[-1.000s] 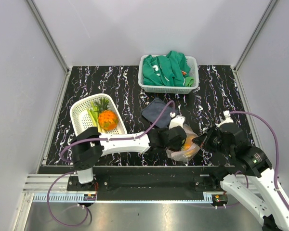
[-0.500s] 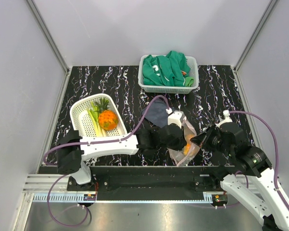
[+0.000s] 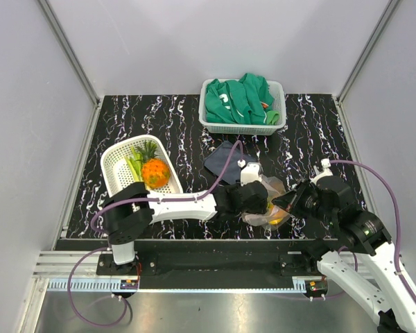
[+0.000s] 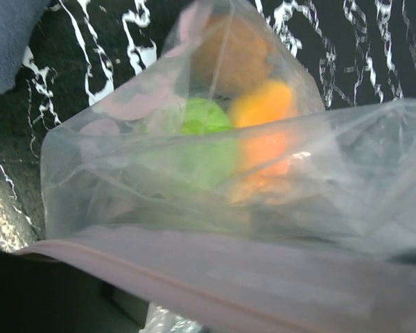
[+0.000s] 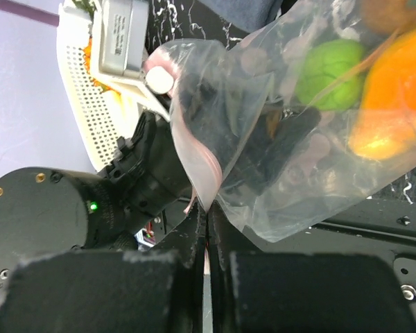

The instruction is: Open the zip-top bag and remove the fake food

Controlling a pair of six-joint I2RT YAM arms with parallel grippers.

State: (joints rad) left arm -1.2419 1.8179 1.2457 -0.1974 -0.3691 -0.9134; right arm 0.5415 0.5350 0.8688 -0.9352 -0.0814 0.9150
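Three pieces of the fake food (image 4: pixel 263 111), one green, one orange and one brown, inside the zip-top bag (image 3: pixel 267 208); pineapple (image 3: pixel 154 173) and leek (image 3: pixel 134 168) already over in the white basket (image 3: pixel 114 163). Partway through the emptying, then, as a judgement. Bag low on the tabletop (image 3: pixel 159 118), near its front edge, between the two arms and just beside the dark cloth (image 3: pixel 225 161).

Right end effector (image 5: pixel 206 225) pressed together, pinching the bag's film close to the pink zip strip (image 4: pixel 194 270). Left end effector (image 3: pixel 253 200) right at the bag from the other side. Partly spread, though no fingers in its own view, only plastic.

Next, probably: reach past the strip into the mouth, close on one piece alone and not on the film, then draw it out with the right-hand pinch kept firm.
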